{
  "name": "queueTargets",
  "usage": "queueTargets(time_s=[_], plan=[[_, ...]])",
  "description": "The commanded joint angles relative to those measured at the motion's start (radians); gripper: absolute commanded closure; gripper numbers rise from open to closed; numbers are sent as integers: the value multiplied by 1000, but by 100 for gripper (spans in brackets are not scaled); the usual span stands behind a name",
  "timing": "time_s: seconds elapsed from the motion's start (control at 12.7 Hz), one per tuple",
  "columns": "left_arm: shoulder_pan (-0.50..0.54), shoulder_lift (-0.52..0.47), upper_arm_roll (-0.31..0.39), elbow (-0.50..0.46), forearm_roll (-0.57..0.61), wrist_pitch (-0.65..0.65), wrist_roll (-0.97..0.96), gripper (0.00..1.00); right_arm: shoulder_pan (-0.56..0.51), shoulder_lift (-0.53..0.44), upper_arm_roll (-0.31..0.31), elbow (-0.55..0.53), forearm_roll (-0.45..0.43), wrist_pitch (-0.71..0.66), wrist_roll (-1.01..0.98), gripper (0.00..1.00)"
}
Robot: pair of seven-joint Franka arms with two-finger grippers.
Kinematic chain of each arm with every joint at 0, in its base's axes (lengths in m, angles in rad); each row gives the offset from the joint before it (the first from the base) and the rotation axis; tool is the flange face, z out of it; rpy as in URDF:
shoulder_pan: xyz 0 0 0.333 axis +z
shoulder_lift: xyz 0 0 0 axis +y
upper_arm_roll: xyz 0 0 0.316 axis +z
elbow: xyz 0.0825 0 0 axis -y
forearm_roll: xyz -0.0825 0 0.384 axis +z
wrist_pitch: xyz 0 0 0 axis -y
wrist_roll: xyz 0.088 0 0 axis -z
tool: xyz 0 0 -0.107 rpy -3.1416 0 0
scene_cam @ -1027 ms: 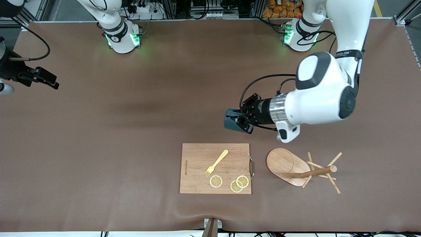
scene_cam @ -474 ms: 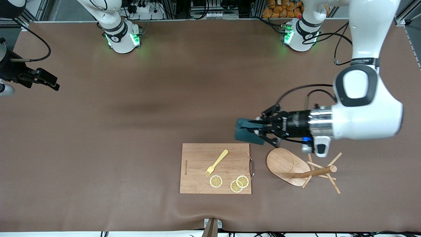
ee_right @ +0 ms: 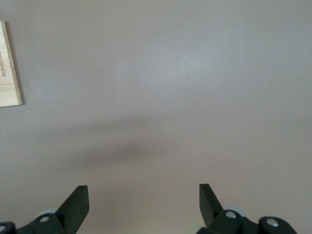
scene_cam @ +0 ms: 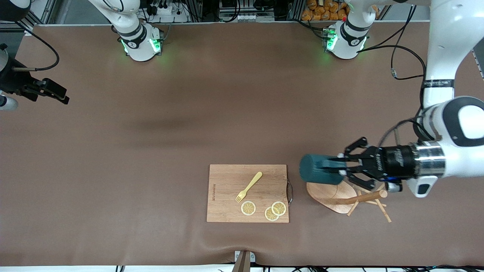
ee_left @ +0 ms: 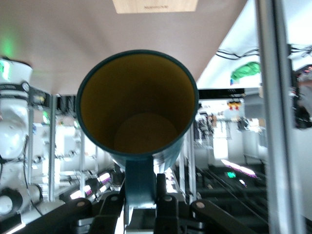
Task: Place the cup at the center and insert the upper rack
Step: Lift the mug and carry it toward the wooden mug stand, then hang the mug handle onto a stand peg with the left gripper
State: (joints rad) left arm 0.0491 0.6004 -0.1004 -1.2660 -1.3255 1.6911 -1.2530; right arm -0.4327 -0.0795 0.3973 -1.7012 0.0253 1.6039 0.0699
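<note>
My left gripper (scene_cam: 334, 166) is shut on the handle of the dark teal cup (scene_cam: 317, 173) and holds it on its side in the air, over the oval base of the upper rack (scene_cam: 327, 193). In the left wrist view the cup (ee_left: 139, 97) shows its yellowish-tan inside, with the handle between the fingers of my left gripper (ee_left: 141, 184). The upper rack stands upright on the table, with its post and pegs toward the left arm's end. My right gripper (scene_cam: 60, 96) is open and empty, waiting at the right arm's end of the table; it also shows in the right wrist view (ee_right: 144, 197).
A wooden cutting board (scene_cam: 227, 177) lies beside the upper rack, toward the right arm's end, with a yellow fork (scene_cam: 249, 186) and three lemon slices (scene_cam: 248, 208) on it. The board's edge shows in the right wrist view (ee_right: 9, 73).
My left arm has swung with the cup from over bare table to over the rack's base. The right arm has not moved.
</note>
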Motion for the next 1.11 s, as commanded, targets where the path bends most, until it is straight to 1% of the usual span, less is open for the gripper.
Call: queueTargets(time_s=[0.0, 0.32, 0.63, 1.03], plan=[[50, 35, -12, 3, -50, -54, 56, 100, 0, -11, -1, -12, 41, 11, 11, 0], [74, 65, -12, 2, -50, -67, 133, 100, -3, -19, -3, -11, 44, 1, 10, 0], [87, 78, -10, 2, -46, -82, 158, 100, -1, -14, -6, -12, 45, 5, 11, 0], [89, 104, -4, 3, -43, -88, 233, 100, 2, -14, -3, -21, 51, 11, 11, 0]])
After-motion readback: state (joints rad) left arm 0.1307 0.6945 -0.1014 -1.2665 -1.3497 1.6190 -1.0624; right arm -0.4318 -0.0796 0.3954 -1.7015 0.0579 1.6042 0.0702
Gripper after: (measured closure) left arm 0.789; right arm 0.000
